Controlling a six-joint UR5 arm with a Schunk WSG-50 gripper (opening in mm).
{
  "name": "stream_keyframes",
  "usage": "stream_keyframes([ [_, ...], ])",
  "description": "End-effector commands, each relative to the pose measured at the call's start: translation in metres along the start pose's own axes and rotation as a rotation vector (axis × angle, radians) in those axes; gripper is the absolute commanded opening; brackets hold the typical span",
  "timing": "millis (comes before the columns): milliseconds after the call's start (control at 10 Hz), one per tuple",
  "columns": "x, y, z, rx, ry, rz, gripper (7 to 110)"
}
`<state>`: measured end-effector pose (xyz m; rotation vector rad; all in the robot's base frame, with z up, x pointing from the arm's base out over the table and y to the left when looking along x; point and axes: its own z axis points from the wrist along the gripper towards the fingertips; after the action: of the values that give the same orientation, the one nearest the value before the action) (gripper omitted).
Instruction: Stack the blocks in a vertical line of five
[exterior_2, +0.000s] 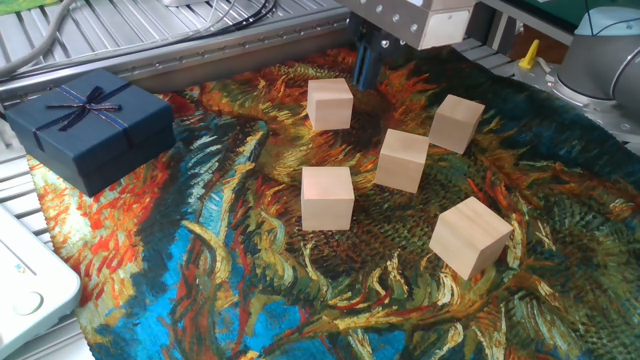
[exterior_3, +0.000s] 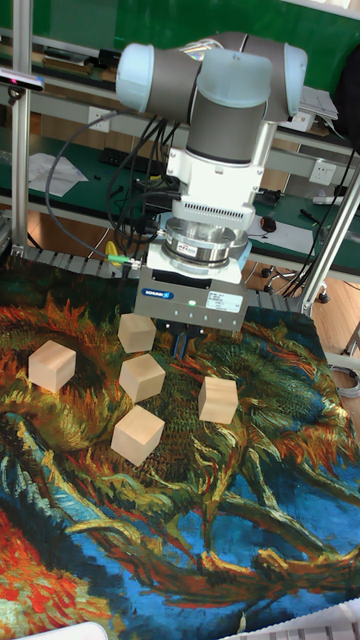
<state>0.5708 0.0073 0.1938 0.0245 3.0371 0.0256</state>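
Observation:
Five pale wooden blocks lie apart on the painted cloth, none stacked. In the fixed view they are the far block (exterior_2: 329, 103), the right-hand block (exterior_2: 457, 123), the middle block (exterior_2: 403, 159), the front-left block (exterior_2: 327, 197) and the tilted near block (exterior_2: 470, 236). My gripper (exterior_2: 367, 66) hangs just behind and to the right of the far block, its dark fingers pressed together on nothing. The tall fixed view shows the gripper (exterior_3: 183, 344) shut between two blocks (exterior_3: 137, 333) (exterior_3: 218, 399), touching neither.
A dark navy gift box (exterior_2: 88, 124) with a ribbon bow stands at the cloth's left edge. A white device (exterior_2: 25, 285) sits at the front left corner. Metal rails and cables (exterior_2: 200, 30) run along the back.

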Motion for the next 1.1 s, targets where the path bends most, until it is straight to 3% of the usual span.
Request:
stream_keyframes([
  [0,-0.001,0.003,-0.001,-0.014,-0.002,0.003,7],
  [500,0.006,0.017,0.004,-0.028,0.013,-0.002,7],
  [600,0.017,0.019,0.004,-0.025,0.051,-0.053,7],
  [1000,0.039,0.038,0.01,-0.036,0.109,-0.131,7],
])
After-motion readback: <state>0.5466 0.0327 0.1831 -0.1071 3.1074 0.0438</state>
